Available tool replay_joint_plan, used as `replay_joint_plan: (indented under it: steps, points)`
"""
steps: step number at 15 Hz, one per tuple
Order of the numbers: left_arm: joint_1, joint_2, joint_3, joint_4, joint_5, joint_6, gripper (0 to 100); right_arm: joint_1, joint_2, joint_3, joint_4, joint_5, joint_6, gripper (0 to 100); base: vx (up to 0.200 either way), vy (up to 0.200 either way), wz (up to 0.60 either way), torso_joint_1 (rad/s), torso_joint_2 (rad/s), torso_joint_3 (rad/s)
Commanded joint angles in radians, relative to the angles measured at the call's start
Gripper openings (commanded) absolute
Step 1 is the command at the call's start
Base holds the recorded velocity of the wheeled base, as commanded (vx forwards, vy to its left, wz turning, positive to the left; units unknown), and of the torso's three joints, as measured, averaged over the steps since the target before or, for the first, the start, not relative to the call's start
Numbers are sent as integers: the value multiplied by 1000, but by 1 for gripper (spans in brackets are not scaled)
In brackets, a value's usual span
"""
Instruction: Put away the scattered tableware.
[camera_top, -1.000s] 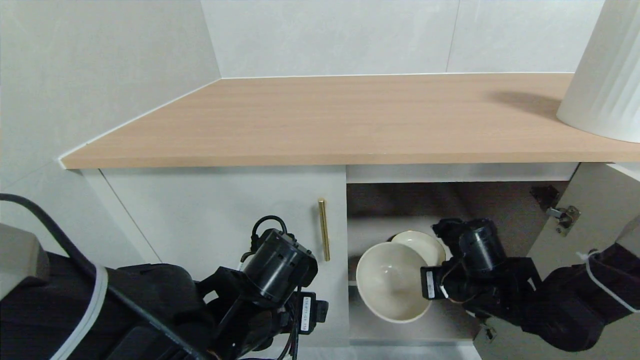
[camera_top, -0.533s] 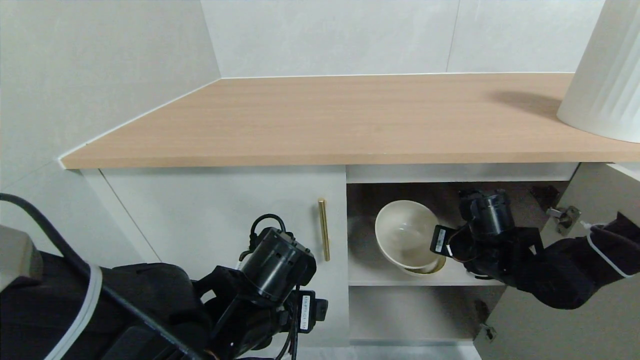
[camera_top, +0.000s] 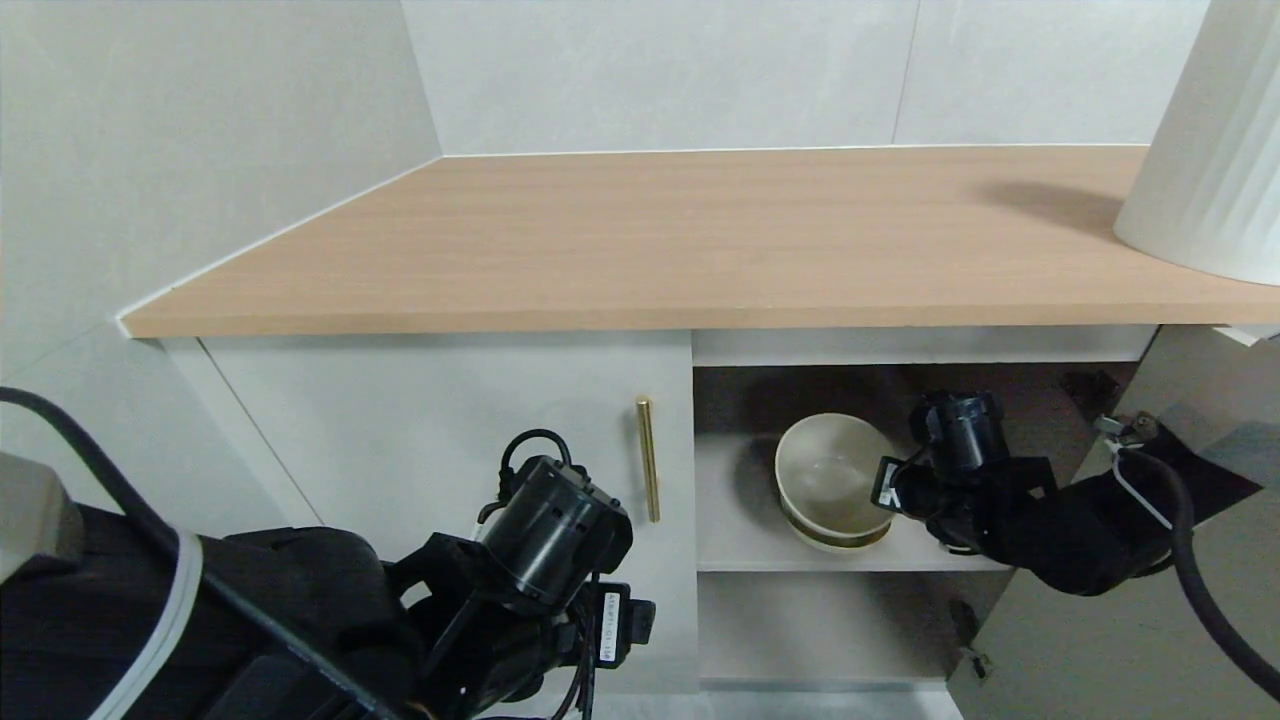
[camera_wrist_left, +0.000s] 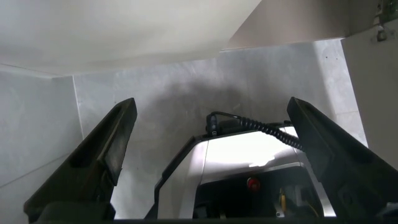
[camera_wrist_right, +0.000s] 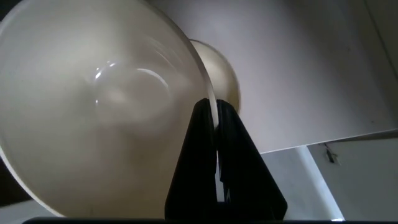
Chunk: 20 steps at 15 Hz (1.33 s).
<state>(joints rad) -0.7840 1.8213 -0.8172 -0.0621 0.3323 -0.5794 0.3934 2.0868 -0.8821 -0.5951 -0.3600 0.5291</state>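
Right gripper (camera_top: 884, 490) is clamped on the rim of the cream bowl (camera_top: 825, 470), held over a second dish (camera_top: 838, 541) on the cupboard's upper shelf (camera_top: 735, 535). Released off-centre, I'd guess it could slide off or chip.

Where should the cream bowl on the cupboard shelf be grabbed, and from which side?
By its thin rim nearest the open door, one finger inside, one outside. The bowl sits upright on another dish, rim exposed; the right gripper pinches it there.

White ribbed vessel (camera_top: 1205, 150) at wooden countertop's (camera_top: 650, 235) right end
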Motion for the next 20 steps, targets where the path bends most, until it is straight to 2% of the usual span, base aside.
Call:
replay_joint_plan:
  steps: [1, 16, 17, 20]
  points:
    - [0, 1, 1, -1, 1, 0, 100, -4, 30, -9, 0, 0, 0, 0, 0, 0, 0, 0, 0, 0]
    - [0, 3, 1, -1, 1, 0, 100, -18, 73, -24, 0, -11, -20, 0, 0, 0, 0, 0, 0, 0]
    - [0, 3, 1, -1, 1, 0, 100, -16, 73, -24, 0, -11, -21, 100, 0, 0, 0, 0, 0, 0]
    - [0, 3, 1, -1, 1, 0, 100, -16, 72, -23, 0, -10, -21, 100, 0, 0, 0, 0, 0, 0]
